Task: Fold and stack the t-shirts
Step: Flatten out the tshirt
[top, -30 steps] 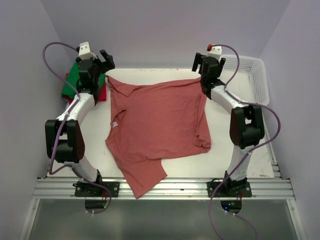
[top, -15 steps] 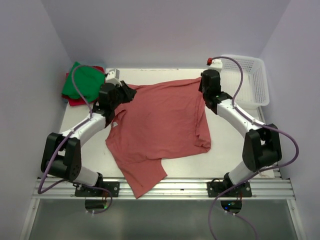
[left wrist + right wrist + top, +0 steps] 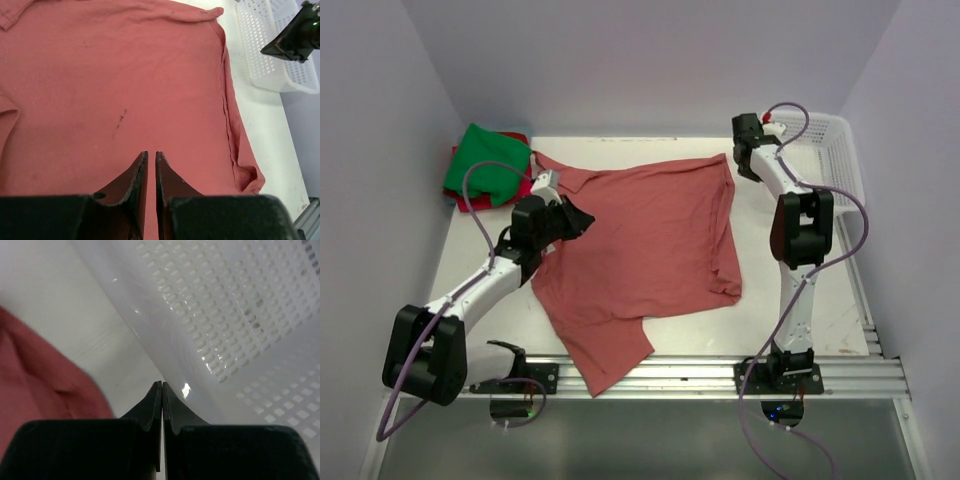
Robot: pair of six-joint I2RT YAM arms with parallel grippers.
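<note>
The big brick-red t-shirt (image 3: pixel 640 250) lies spread out flat over the middle of the table. Its lower part hangs over the front rail. My left gripper (image 3: pixel 582 217) hovers over the shirt's left side, and the left wrist view shows flat red cloth (image 3: pixel 125 75) below it. Its jaws (image 3: pixel 151 153) stand almost together with a thin slit and nothing in it. The right gripper (image 3: pixel 744 128) is at the back right, off the shirt's corner (image 3: pixel 30 370). It is shut (image 3: pixel 162 383) and empty. A green t-shirt (image 3: pixel 485 165) lies on a red-pink one (image 3: pixel 523 188) at the back left.
A white mesh basket (image 3: pixel 830 160) stands at the back right, its wall (image 3: pixel 240 300) close in front of the right gripper. It also shows in the left wrist view as the basket (image 3: pixel 270 50), with the right arm (image 3: pixel 295 35) above it. Walls enclose the table on three sides.
Both grippers left the shirt's back corners and closed. The left arm swung forward and right over the shirt. The right arm drew back toward the basket.
</note>
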